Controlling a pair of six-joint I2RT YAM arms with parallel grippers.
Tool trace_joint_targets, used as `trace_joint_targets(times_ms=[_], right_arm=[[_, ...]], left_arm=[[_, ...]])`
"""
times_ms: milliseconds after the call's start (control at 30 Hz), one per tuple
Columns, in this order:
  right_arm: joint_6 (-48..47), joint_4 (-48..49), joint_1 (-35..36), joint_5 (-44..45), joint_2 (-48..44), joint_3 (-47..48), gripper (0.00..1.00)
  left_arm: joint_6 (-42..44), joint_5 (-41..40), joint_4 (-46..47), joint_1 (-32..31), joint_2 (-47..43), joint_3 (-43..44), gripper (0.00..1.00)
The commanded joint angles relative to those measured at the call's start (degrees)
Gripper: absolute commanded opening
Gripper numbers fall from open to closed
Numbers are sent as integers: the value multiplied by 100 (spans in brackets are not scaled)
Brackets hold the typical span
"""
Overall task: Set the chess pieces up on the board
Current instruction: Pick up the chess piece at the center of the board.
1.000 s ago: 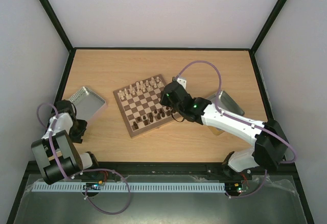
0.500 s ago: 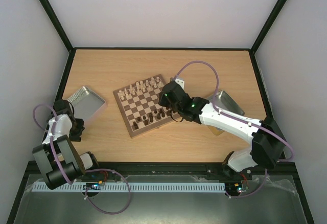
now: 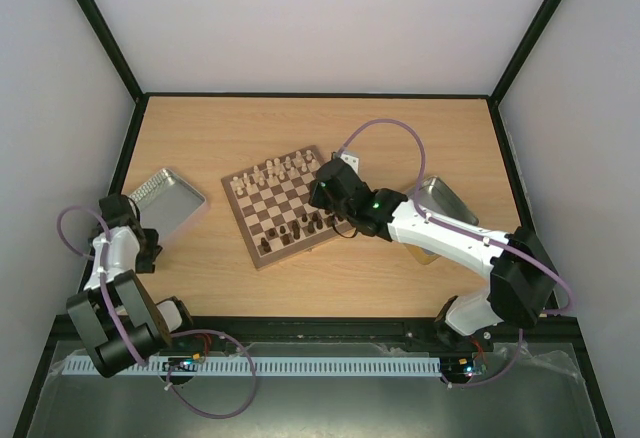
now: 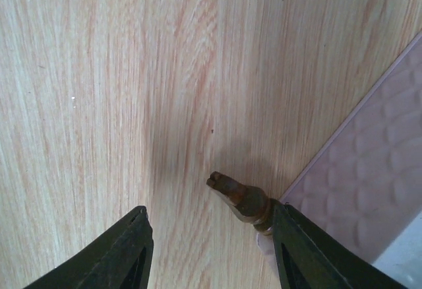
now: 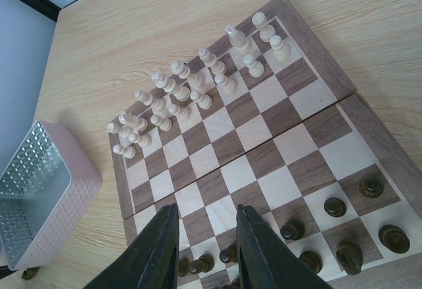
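The board (image 3: 262, 241) lies mid-table. Cream pieces (image 3: 275, 172) stand along its far rows and dark brown pieces (image 3: 300, 227) along its near rows. My right gripper (image 3: 325, 198) hovers over the board's right part. In the right wrist view it (image 5: 206, 253) is open and empty above bare squares, with dark pieces (image 5: 335, 206) to the right and cream pieces (image 5: 191, 84) beyond. My left gripper (image 3: 146, 250) is low by the left tray. In the left wrist view it (image 4: 211, 249) is open wide, and a dark brown piece (image 4: 241, 198) lies tilted on the table against the right finger.
A silver tray (image 3: 165, 196) sits left of the board; its rim shows in the left wrist view (image 4: 369, 190) and the right wrist view (image 5: 39, 196). A second tray (image 3: 440, 203) sits right of the board, partly under my right arm. Black frame posts edge the table.
My right gripper has drifted a little left and farther over the board. My left arm has swung slightly left and its cable has shifted. The pieces on the board have not moved.
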Motion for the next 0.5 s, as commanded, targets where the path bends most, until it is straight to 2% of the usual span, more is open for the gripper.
trace_joint_targets(times_ms=[0, 367, 467], right_arm=[[-95, -105, -24, 70, 80, 174, 24], [-123, -116, -21, 69, 85, 164, 24], [-123, -94, -25, 64, 100, 172, 24]], left_arm=[[-104, -56, 210, 63, 65, -23, 52], [-34, 288, 568, 94, 661, -170, 43], [34, 400, 574, 94, 710, -198, 36]])
